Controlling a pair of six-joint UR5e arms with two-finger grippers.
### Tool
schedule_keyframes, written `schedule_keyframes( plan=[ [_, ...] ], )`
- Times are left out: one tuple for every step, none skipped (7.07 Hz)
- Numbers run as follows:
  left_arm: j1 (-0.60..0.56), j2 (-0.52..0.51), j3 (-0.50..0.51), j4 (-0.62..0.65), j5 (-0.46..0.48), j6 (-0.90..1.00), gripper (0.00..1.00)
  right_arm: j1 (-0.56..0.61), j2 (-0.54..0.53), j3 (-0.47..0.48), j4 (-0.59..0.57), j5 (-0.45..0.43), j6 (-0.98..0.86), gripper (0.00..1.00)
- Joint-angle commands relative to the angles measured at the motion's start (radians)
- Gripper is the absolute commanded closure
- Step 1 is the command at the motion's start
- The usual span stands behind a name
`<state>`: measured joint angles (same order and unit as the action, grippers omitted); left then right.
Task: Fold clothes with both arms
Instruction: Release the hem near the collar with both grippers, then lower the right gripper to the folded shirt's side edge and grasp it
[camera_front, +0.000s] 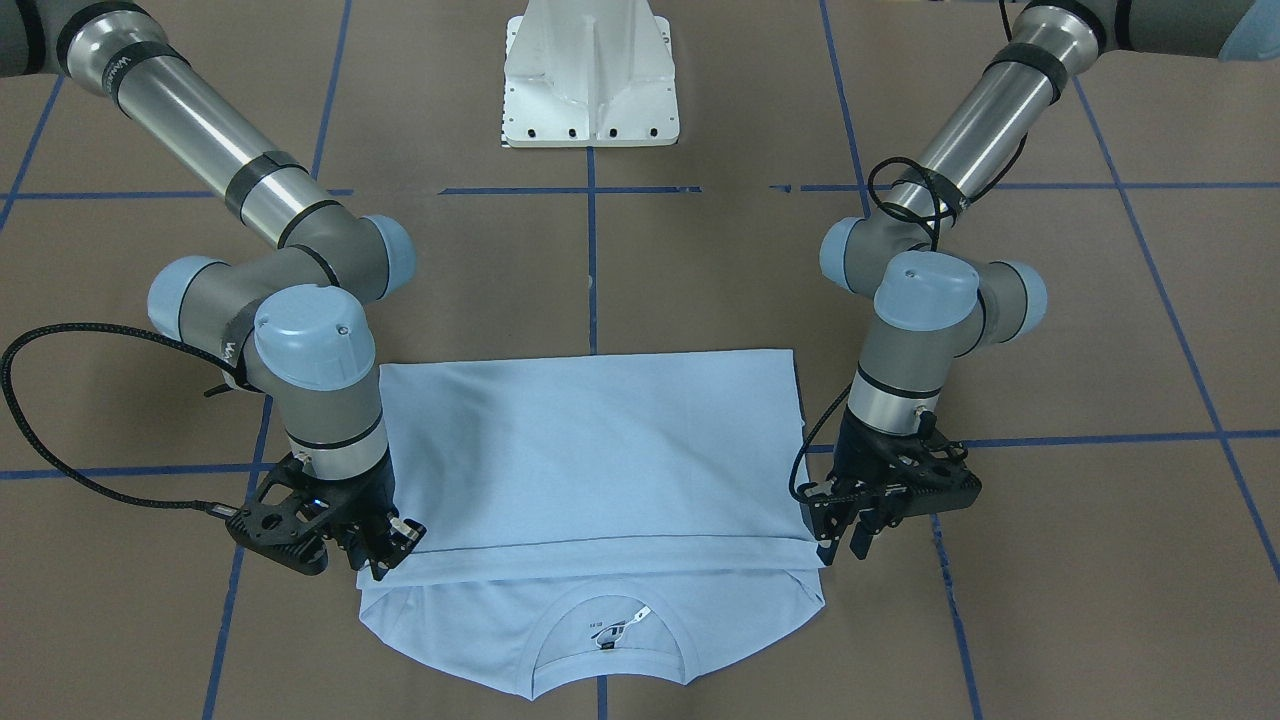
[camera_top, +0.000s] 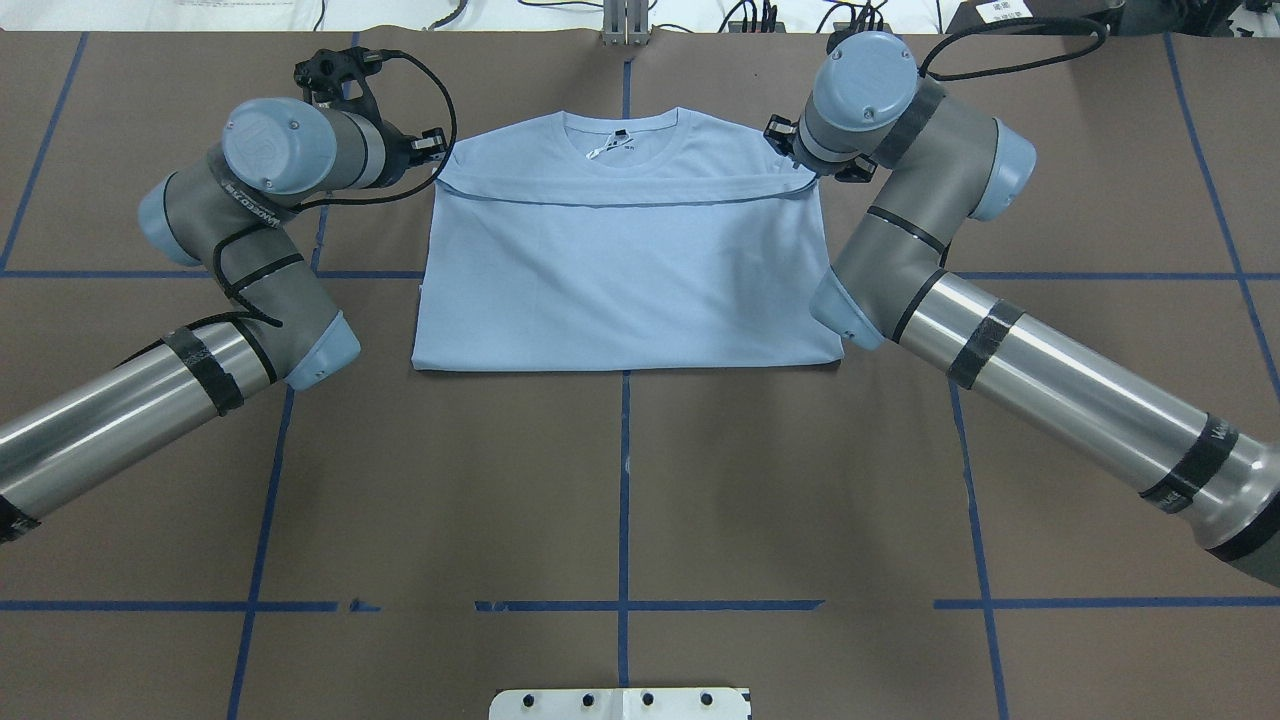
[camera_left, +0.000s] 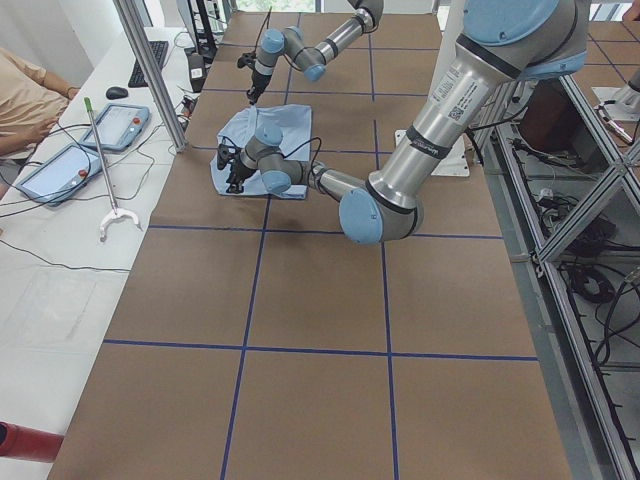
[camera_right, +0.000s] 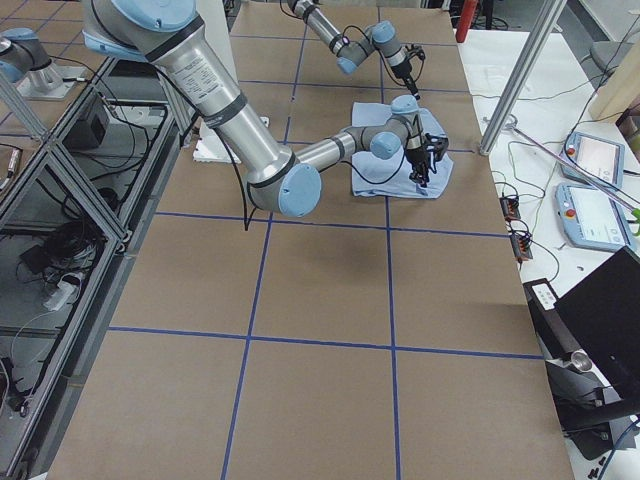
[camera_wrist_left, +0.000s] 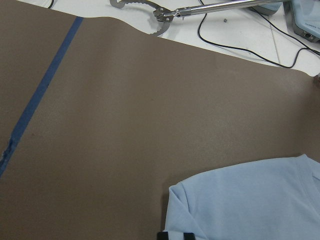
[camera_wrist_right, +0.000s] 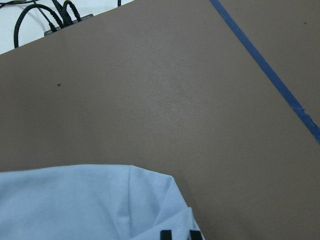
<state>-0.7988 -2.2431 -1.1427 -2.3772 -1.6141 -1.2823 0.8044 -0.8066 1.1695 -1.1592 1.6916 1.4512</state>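
The light blue T-shirt (camera_front: 590, 450) is lying flat in the lower middle of the front-facing view. Its lower half is doubled over toward the neck, so the hem is running straight across just short of the collar (camera_front: 610, 668), whose white tag (camera_front: 627, 620) is showing.

The left claw (camera_front: 845, 545) is standing at the right end of that hem and the right claw (camera_front: 388, 550) at the left end, each at a corner of the upper layer. Their fingers are parted, though I cannot tell whether they are moving, since the wrist views are catching only the black tips of them.

The risk is sitting at those corners. A claw rising with fabric snagged would be peeling the upper layer back, and one side pulling harder would be skewing the hem. In the overhead view the right arm (camera_top: 845, 315) is hanging over the shirt's lower right corner and could be dragging it across the brown desk (camera_front: 700, 280).
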Motion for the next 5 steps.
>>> schedule_keyframes(
  plan=[
    [-0.003, -0.001, 0.0, -0.022, -0.004, -0.005, 0.46, -0.013, -0.067, 0.116, 0.024, 0.017, 0.012, 0.09],
    [-0.003, -0.001, 0.0, -0.04, -0.007, -0.008, 0.46, -0.048, -0.188, 0.25, 0.035, 0.045, 0.067, 0.09],
    [-0.003, -0.001, 0.0, -0.043, -0.009, -0.006, 0.46, -0.082, -0.254, 0.334, 0.032, 0.043, 0.101, 0.05],
    [-0.003, -0.001, -0.003, -0.043, -0.009, -0.008, 0.46, -0.123, -0.354, 0.417, 0.035, 0.045, 0.142, 0.05],
    [-0.003, -0.001, -0.005, -0.043, -0.009, -0.006, 0.46, -0.152, -0.394, 0.455, 0.036, 0.04, 0.156, 0.05]
  ],
)
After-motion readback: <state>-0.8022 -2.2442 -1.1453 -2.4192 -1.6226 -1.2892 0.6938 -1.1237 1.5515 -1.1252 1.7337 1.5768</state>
